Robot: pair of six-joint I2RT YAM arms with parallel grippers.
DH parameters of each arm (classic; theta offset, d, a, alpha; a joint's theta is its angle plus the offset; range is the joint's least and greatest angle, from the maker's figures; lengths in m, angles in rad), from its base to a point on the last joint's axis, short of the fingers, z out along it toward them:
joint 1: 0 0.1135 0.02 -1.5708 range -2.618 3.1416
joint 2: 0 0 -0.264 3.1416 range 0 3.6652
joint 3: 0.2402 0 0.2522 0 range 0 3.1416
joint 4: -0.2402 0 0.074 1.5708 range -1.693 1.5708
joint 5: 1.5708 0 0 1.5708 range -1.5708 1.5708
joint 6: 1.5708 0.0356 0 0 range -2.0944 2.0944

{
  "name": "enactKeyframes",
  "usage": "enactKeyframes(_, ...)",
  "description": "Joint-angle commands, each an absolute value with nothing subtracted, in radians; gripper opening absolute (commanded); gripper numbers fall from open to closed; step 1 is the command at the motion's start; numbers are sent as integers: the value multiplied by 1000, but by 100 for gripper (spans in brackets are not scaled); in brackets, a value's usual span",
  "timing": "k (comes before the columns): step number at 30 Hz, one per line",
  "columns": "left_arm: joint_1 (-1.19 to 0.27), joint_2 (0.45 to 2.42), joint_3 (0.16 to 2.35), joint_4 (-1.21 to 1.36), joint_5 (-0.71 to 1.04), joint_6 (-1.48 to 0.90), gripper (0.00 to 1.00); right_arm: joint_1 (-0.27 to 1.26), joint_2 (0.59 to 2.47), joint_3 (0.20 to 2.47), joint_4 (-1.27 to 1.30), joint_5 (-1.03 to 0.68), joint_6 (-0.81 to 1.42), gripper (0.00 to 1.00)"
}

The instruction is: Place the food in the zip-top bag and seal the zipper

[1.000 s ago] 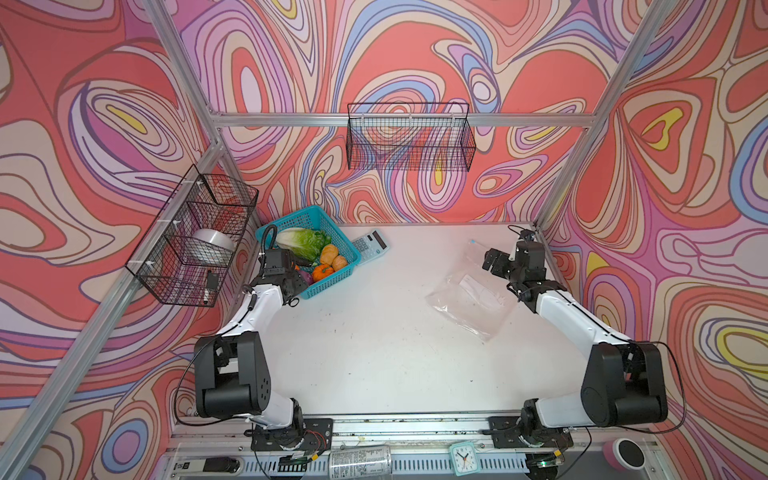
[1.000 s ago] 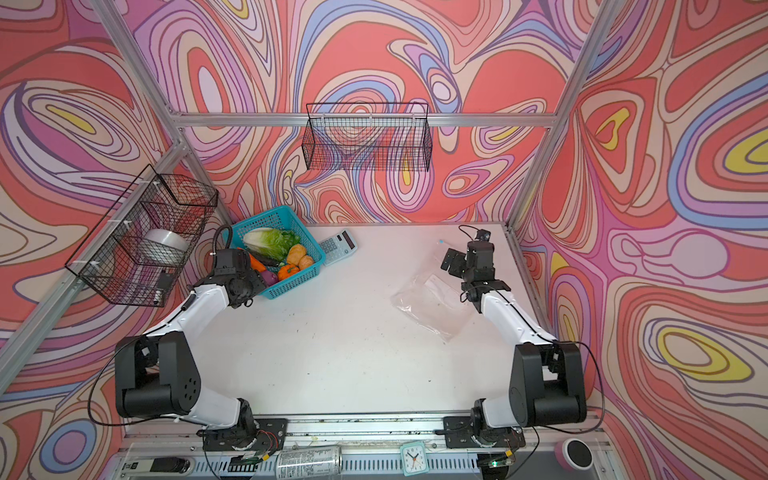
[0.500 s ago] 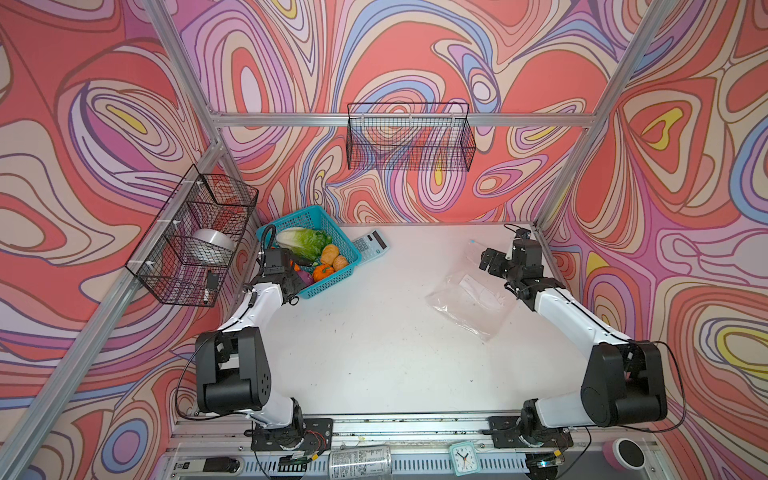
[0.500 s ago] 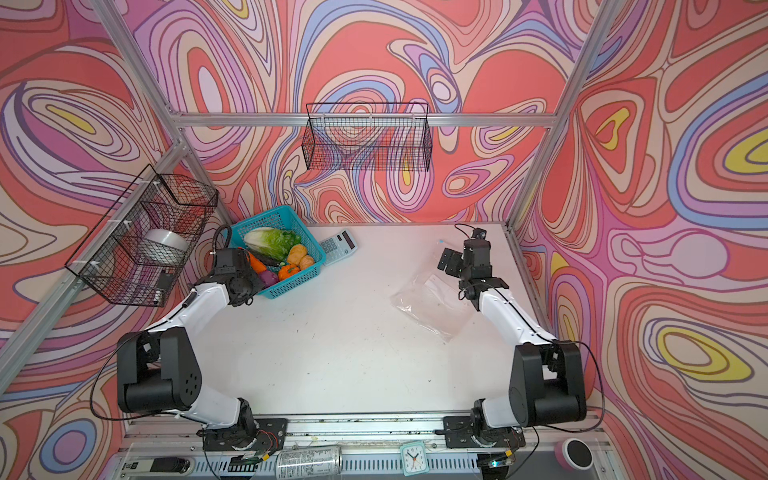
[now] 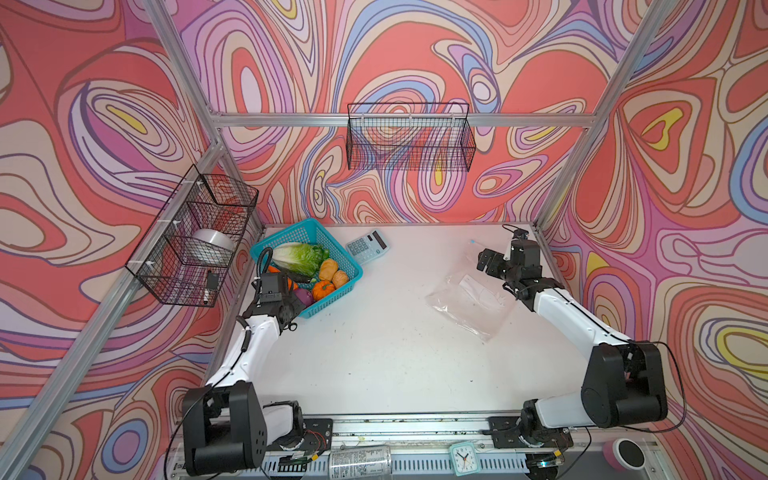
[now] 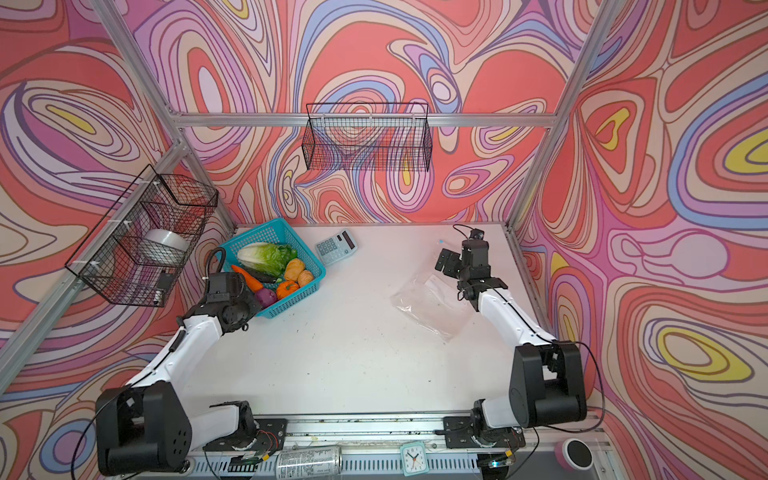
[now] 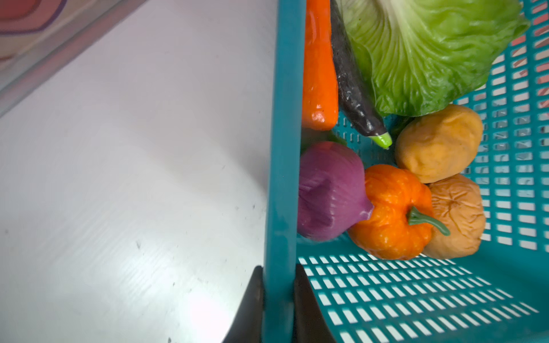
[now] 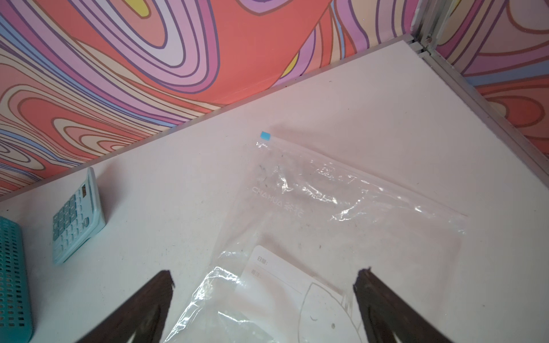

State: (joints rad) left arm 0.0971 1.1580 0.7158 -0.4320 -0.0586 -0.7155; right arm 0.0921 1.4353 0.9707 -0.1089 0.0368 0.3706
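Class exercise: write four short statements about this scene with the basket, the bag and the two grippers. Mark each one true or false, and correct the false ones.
1. The left gripper is clamped on the rim of the teal basket. True.
2. The right gripper is open and holds nothing. True.
3. The pumpkin lies inside the zip-top bag. False: the pumpkin lies in the teal basket, and no food shows in the zip-top bag.
4. The calculator sits inside the teal basket. False: it sits on the table beside the basket.
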Motion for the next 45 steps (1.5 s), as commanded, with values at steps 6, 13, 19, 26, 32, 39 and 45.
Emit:
enactKeyframes(6,-123,950,571,-645,-15,-1042,43,221,1516,1064,-143,-18,418,98)
enactKeyframes(13,-410,1059,653,-570,-39,-1201,70,255,1527,1065,-160,-3,439,98)
enactKeyframes(19,-611,1264,801,-445,-40,-1235,70,251,1520,1079,-249,153,423,98)
enactKeyframes(26,-715,1478,963,-317,-10,-1192,71,73,1520,1068,-249,40,448,98)
enactKeyframes(32,-715,1502,1043,-296,50,-1134,75,-135,1581,1076,-269,-18,442,98)
enactKeyframes(39,-715,1392,1136,-426,46,-928,100,-337,1706,1032,-250,-123,466,92)
enactKeyframes(45,-667,1343,1134,-337,-17,-793,100,-341,1840,1068,-259,-163,460,81)
